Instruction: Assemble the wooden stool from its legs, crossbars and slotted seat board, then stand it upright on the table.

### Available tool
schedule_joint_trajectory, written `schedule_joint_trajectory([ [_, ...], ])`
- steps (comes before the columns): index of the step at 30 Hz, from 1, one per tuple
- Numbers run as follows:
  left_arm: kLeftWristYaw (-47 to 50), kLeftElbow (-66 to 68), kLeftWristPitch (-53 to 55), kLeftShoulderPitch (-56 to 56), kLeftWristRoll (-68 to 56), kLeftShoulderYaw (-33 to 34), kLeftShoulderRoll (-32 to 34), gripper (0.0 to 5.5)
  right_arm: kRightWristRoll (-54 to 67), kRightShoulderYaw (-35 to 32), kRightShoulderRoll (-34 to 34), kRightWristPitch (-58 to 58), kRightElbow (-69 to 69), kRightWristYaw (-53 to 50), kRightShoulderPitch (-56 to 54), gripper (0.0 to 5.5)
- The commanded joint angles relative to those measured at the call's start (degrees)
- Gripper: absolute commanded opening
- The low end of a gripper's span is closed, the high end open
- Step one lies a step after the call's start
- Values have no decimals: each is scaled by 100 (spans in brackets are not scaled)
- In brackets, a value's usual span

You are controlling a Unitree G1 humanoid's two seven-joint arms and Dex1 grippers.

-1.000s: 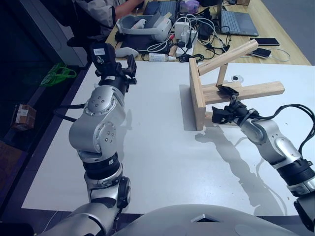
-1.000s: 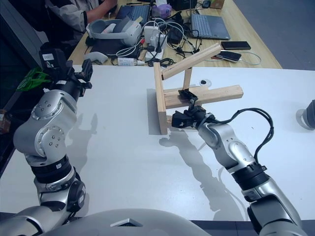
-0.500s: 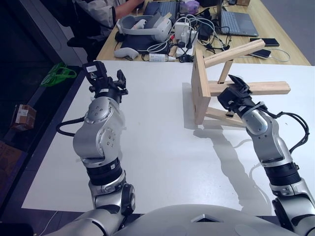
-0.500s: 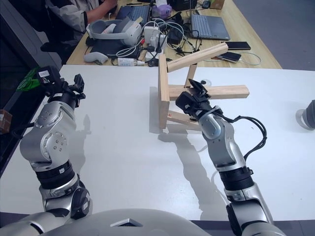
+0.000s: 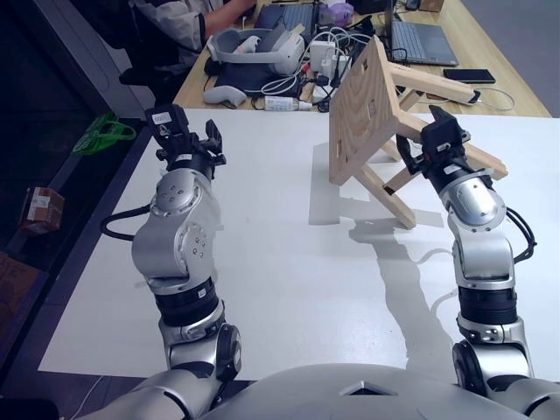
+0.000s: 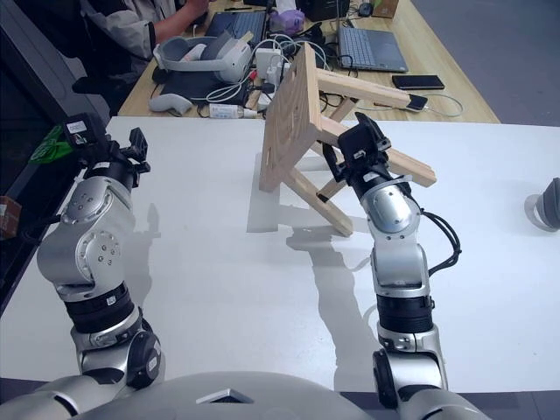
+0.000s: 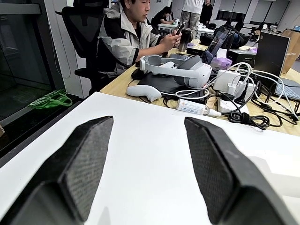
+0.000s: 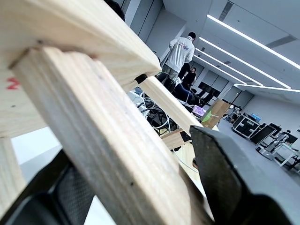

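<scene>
Stool (image 5: 360,109) assembled, tilted at far right of table (image 5: 262,280). Leans on one leg end (image 5: 406,220), seat board apparently just off surface. Seat face turned left, legs running right and near. Right gripper (image 5: 427,147) clamped on wooden bar behind seat; leg or crossbar, cannot tell. Left gripper (image 7: 147,140) spread, empty, far left, well apart. Probably next: swing legs down. Right arm nearer.
</scene>
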Motion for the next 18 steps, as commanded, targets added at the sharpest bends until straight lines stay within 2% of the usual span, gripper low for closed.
schedule_joint_trajectory([
  [1,-61,-10,3,-140,99,-16,84,279,480,-66,215,528,323,72,400,290],
  [12,-218,15,-43,-288,272,-30,229,279,828,-192,249,649,352,-69,650,250],
  [18,-293,30,-79,-348,344,23,320,279,1094,-339,103,776,338,-112,759,161],
])
